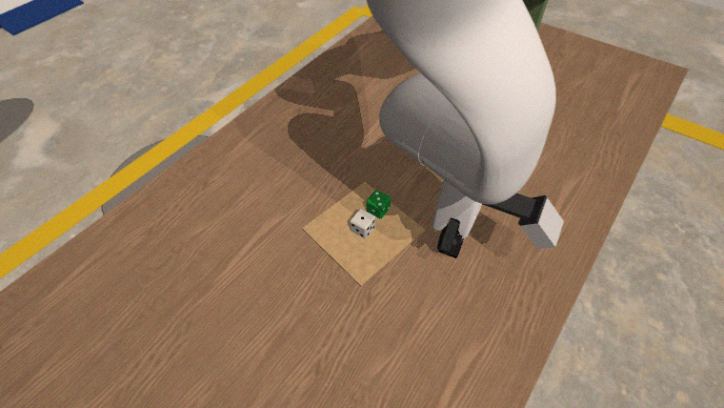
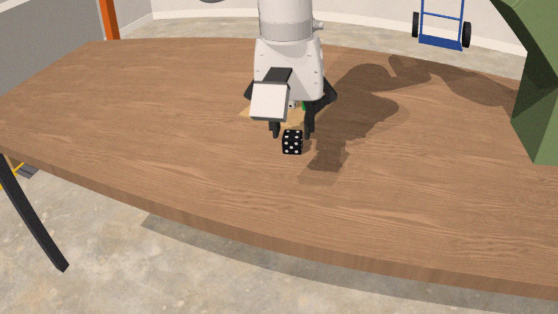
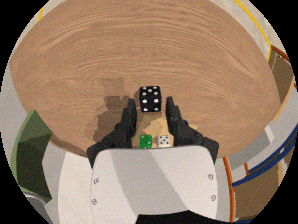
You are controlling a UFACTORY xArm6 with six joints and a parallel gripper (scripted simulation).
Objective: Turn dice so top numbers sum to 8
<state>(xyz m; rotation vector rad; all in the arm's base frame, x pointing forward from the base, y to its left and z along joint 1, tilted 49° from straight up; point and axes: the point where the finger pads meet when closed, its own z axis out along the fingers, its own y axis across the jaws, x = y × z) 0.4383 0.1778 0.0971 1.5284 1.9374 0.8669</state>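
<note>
A tan mat (image 1: 354,258) (image 2: 244,112) lies flat on the wooden table (image 1: 202,304) (image 2: 156,97). A white die (image 1: 362,222) (image 3: 162,140) with one pip on top and a green die (image 1: 378,203) (image 3: 144,140) sit flat on the mat, with a small gap between them. A black die (image 2: 292,141) (image 3: 150,98) lies flat on the bare table, off the mat, and the arm hides it in the top view. My gripper (image 2: 291,132) (image 3: 150,105) (image 1: 452,240) stands low over the table beside the mat, half open. Its fingertips straddle the near part of the black die without pressing on it.
The big white arm (image 1: 471,101) hangs over the table's far side and casts a wide shadow. A green machine (image 2: 538,89) stands at the table's right end. A blue hand truck (image 2: 440,27) stands on the floor behind.
</note>
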